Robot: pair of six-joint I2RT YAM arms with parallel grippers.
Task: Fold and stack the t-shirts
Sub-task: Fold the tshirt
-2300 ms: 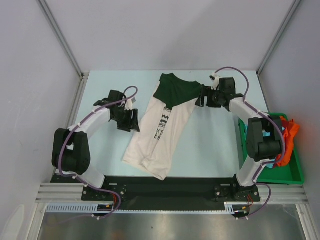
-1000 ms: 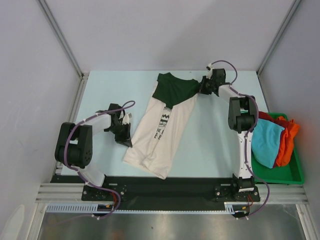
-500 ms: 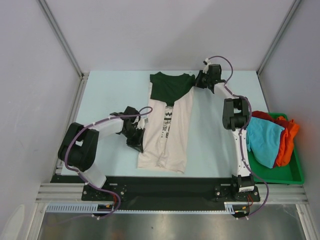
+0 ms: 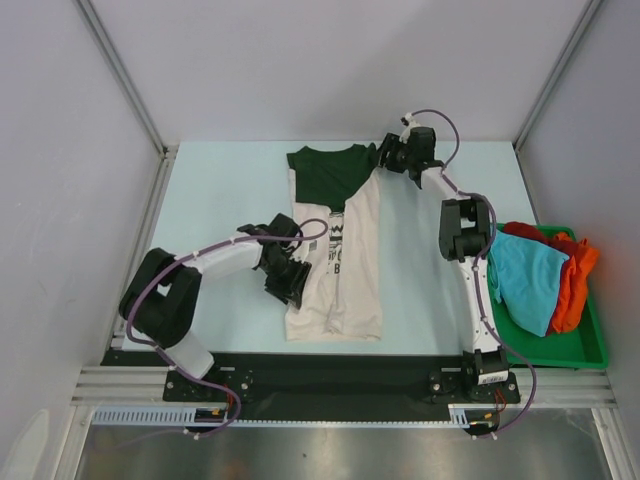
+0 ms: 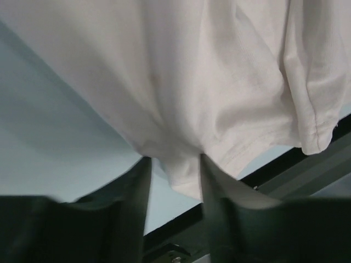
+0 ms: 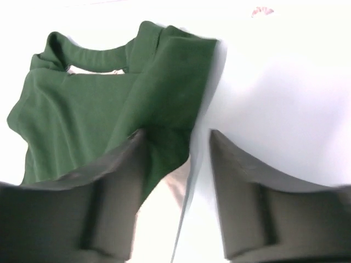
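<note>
Laying out one garment for folding: the cream t-shirt (image 4: 352, 268) lies lengthwise at the middle of the surface (image 4: 220, 190), hem toward the near edge, and the dark green shoulder part is its far end. The left gripper (image 4: 290, 280) sits at the near-left hem, jaws part-way apart, with a bunched fold of cream cloth between them that appears loose rather than pinched. The right gripper (image 4: 393, 155) sits at the far-right corner of the green cloth, jaws apart astride its edge, gripping nothing. The step in hand is judged to be letting go of the cloth. Done well, each gripper rises straight up so no edge drags, then both take matching corners for an even fold.
</note>
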